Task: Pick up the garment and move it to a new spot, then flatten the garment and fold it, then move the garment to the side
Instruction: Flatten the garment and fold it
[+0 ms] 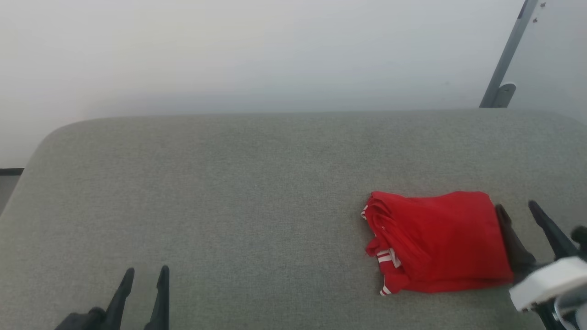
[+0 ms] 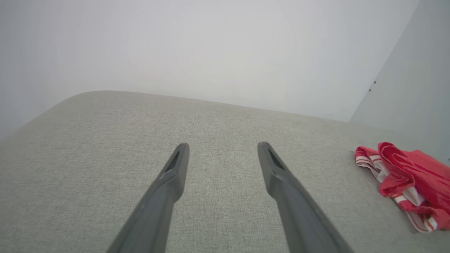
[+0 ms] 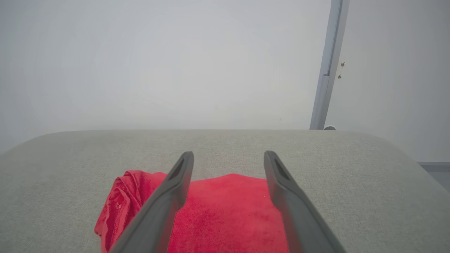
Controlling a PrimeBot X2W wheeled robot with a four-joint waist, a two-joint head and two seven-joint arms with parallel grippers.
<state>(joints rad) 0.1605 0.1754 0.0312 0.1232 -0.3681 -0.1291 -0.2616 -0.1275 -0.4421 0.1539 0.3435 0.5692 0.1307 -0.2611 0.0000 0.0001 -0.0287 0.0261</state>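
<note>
The shirt (image 1: 440, 240) is lying folded into a compact red block on the right part of the grey padded table (image 1: 229, 183). Its striped trim is peeking out along the left side, where the layers are bunching up loosely.

The right gripper (image 1: 517, 207) is sitting at the shirt's right edge with its fingers spread apart and nothing between them. The nearer finger is lying just beside the cloth, though whether it is touching is hard to tell. In the right wrist view the fingers are pointing across the top of the red fabric.

Folding is looking finished, so the step in hand is probably the shift to the side. To do it well, the gripper should be pinching through all the layers at that tidy right edge and dragging low, so the loose left side is not unrolling.

The left gripper (image 1: 147, 270) is waiting well apart at the near left, fingers parted and empty.
</note>
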